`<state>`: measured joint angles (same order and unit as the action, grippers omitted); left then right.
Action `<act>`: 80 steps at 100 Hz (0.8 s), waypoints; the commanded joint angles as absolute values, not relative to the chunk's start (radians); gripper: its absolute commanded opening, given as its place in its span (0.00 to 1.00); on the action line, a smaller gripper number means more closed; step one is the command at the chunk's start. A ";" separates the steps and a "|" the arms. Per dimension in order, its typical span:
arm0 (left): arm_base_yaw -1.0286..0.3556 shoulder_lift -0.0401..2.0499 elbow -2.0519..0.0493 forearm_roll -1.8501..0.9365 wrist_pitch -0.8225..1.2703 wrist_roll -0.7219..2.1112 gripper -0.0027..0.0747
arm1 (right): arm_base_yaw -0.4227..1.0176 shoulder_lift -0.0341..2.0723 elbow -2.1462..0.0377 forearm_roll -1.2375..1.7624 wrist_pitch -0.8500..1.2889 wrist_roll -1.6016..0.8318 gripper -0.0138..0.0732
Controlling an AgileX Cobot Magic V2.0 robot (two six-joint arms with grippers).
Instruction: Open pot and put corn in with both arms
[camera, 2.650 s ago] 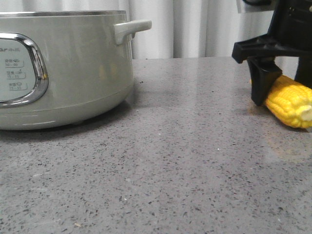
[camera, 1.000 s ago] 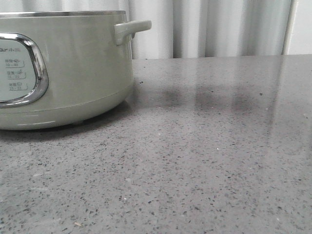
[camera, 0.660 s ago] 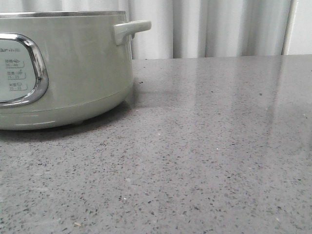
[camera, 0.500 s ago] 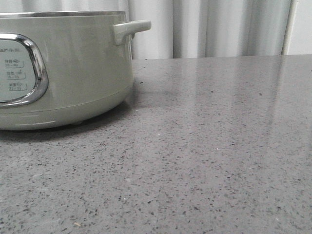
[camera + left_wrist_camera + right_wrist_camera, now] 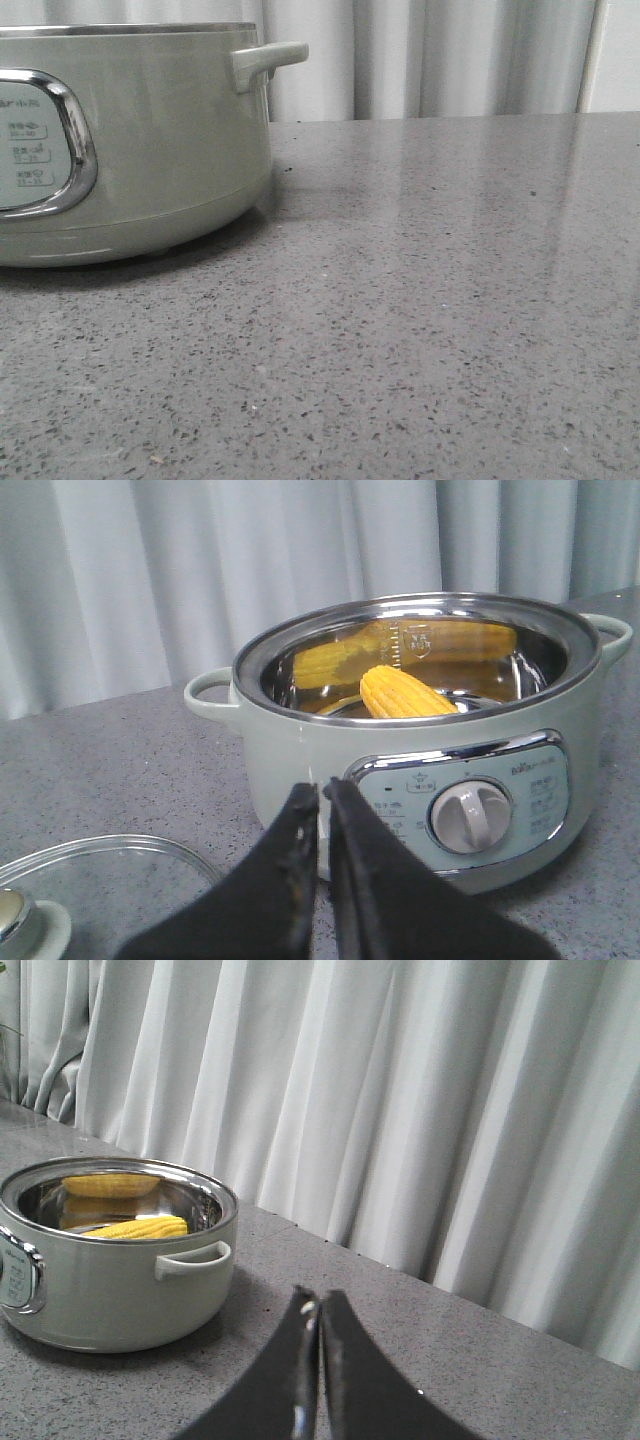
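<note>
The pale grey-green pot [image 5: 150, 150] stands at the left of the front view, with its side handle [image 5: 268, 60] and chrome-framed panel [image 5: 40, 140]. It also shows open in the left wrist view [image 5: 420, 740] and the right wrist view [image 5: 100, 1280]. The yellow corn [image 5: 403, 693] lies inside it, and shows in the right wrist view too [image 5: 140, 1228]. My left gripper [image 5: 321, 785] is shut and empty, in front of the pot's panel. My right gripper [image 5: 318, 1300] is shut and empty, away from the pot's handle side. No gripper shows in the front view.
The glass lid [image 5: 100, 880] with its pale knob [image 5: 25, 925] lies flat on the grey speckled counter [image 5: 420, 300] beside the pot. A white curtain [image 5: 400, 1110] hangs behind the counter. The pot's dial [image 5: 470, 815] faces my left gripper.
Earlier the right gripper held the corn at the right of the front view; both have since left that view. The whole front view has shifted very slightly.
</note>
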<state>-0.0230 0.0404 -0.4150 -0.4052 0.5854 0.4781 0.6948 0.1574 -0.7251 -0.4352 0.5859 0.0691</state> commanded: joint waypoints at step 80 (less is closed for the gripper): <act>-0.033 0.055 -0.255 -0.350 0.373 0.475 0.01 | 0.695 0.171 -0.742 -0.465 0.498 0.058 0.10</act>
<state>-0.0230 0.0404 -0.2689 -0.3618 0.5316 0.4781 0.6948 0.1567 -0.7234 -0.4388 0.5796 0.0674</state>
